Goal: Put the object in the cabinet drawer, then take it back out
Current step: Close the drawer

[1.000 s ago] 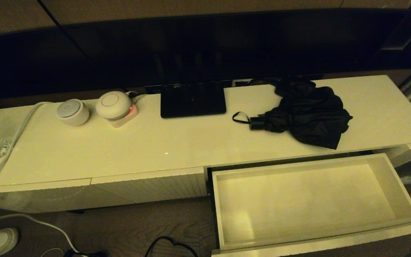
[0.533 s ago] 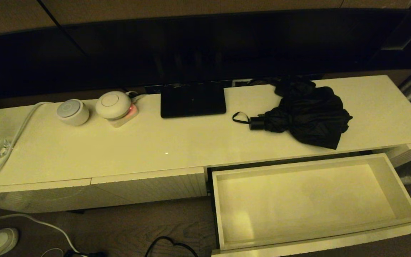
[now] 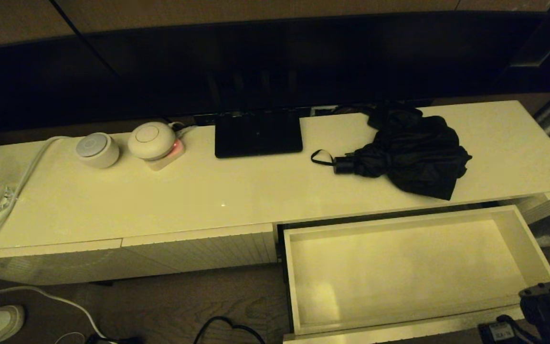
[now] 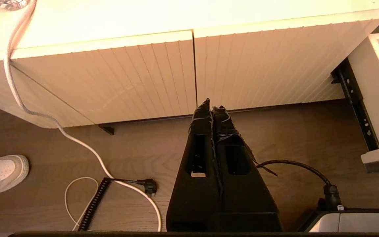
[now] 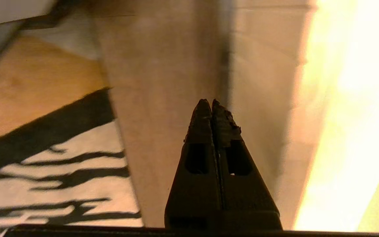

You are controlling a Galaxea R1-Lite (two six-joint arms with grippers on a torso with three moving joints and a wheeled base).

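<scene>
Right gripper [image 5: 212, 102] fingers pressed together, empty, low beside the drawer [image 3: 537, 260] front corner. Left gripper [image 4: 212, 108] likewise closed, parked before the ribbed panels [image 4: 127, 75]. Umbrella [image 3: 411, 155], baggy limp fabric, lies on the cabinet top behind the open drawer. Judged: pick not begun; next, reach over drawer, spread fingers, take the rigid handle.

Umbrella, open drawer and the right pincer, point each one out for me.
Umbrella [image 3: 411, 155]: head view, on the baggy black fabric.
Drawer [image 3: 404, 270]: head view, on its bare pale floor.
Right pincer [image 5: 212, 107]: right wrist view, at the closed fingertips.
</scene>
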